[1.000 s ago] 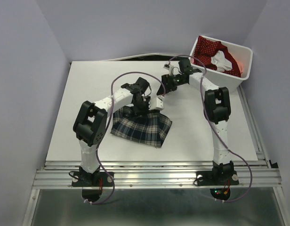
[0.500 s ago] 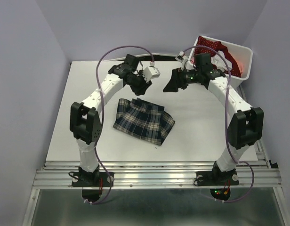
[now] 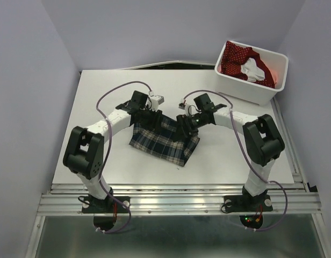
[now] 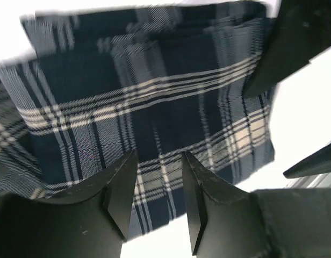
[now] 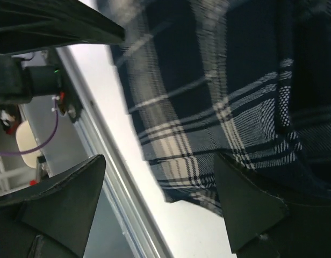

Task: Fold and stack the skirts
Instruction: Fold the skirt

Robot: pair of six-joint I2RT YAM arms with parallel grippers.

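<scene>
Arms, raised half a second ago, now coming down toward far edge of plaid skirt [image 3: 164,141], mid-bench [image 3: 101,97]. Left end effector [image 3: 149,117] narrowly parted, right end effector [image 3: 184,124] spread wide; neither gripping. Another fold likely starting. Red skirt [image 3: 235,56] waits in bin [image 3: 251,94].

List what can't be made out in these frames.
- Top view: the plaid skirt's far edge lies under the left gripper and right gripper, so any contact with the cloth is hidden.
- Top view: the red skirt is bunched in the bin, partly under a white item; its shape is unclear.
- Left wrist: motion blur; the frame cuts off the skirt's left side.
- Right wrist: blurred; the skirt runs off the top and right edges.
</scene>
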